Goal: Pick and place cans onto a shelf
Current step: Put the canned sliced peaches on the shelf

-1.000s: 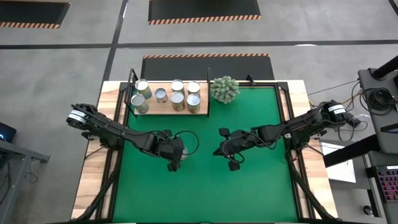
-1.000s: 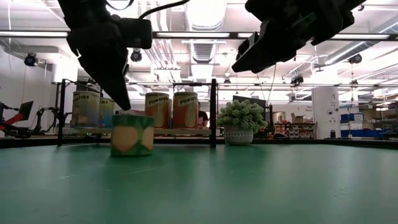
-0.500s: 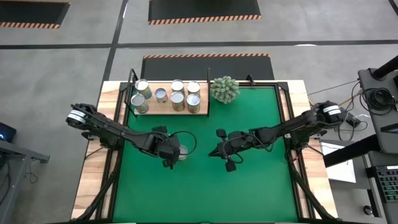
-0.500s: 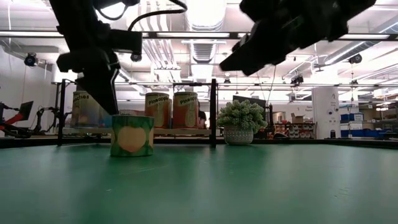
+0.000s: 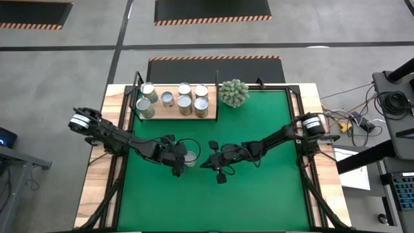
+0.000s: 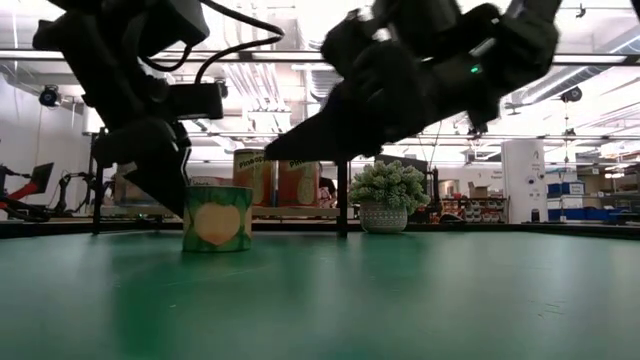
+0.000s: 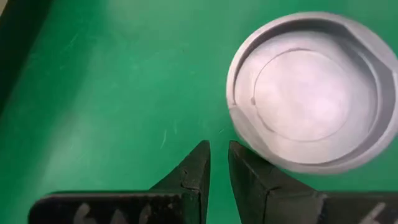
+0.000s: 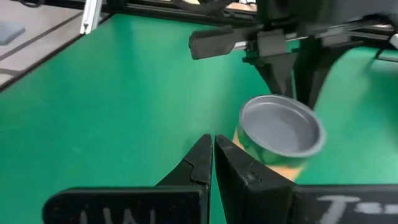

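Green worktop mat [image 5: 259,194] lies bare right of the lone can [image 5: 189,158]. Seven cans [image 5: 185,102] crowd the shelf [image 5: 169,113]. Left end effector [image 5: 178,169] and right end effector [image 5: 206,163], both closed and empty, flank that can.

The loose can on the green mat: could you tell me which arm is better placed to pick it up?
Probably left. The left gripper sits right beside the can, fingers shut. The right gripper, also shut, points at it from slightly farther. Either must open first.

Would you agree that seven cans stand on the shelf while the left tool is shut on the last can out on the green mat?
Not quite: the left tool is shut beside the can, not on it, as the left wrist view shows. Seven cans do stand on the shelf, and the last is on the green mat.
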### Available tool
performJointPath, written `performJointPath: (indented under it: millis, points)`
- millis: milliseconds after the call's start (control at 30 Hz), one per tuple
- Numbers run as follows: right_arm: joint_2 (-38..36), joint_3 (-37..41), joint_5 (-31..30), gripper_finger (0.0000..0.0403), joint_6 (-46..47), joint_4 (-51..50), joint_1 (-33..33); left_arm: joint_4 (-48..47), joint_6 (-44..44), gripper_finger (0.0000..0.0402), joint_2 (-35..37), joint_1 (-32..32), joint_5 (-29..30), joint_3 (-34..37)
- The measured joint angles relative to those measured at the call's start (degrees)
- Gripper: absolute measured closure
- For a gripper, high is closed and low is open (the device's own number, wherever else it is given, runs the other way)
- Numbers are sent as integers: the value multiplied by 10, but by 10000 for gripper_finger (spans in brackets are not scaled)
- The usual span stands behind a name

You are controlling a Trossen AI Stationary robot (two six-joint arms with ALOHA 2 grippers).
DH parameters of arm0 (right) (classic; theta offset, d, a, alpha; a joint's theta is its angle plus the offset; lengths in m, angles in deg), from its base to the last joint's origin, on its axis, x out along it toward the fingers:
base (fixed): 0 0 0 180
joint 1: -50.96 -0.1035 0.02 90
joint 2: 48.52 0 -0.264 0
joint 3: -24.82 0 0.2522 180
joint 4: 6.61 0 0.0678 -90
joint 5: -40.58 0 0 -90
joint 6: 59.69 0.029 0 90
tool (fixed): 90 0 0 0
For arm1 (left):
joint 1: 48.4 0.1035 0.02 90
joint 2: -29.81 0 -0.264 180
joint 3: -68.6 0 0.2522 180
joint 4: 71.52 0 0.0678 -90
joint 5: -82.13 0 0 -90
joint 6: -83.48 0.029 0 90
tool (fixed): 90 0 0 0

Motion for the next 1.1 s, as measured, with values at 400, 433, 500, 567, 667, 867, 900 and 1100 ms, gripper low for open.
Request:
performJointPath:
  millis: [400,433,500,567,667,867,900,1100]
  points:
    - [100,-98,-32,394,11,-25,0,16,-2,361,0,-16,-1,-5]
    - [101,-99,-37,394,11,-33,0,13,-2,361,0,-19,-1,-7]
    - [100,-103,-47,394,7,-48,0,10,-2,361,0,-23,-4,-10]
    - [94,-103,-54,394,2,-69,-1,8,-2,361,0,-25,-15,-13]
    - [86,-103,-54,394,0,-88,-1,7,-8,361,0,-26,-29,-17]
    - [69,-93,-67,394,-5,-116,0,12,-18,361,0,-27,-64,-17]
    - [66,-93,-73,394,-6,-125,0,13,-19,361,0,-27,-72,-17]
    - [61,-93,-78,394,-19,-152,7,15,-22,361,0,-28,-91,-18]
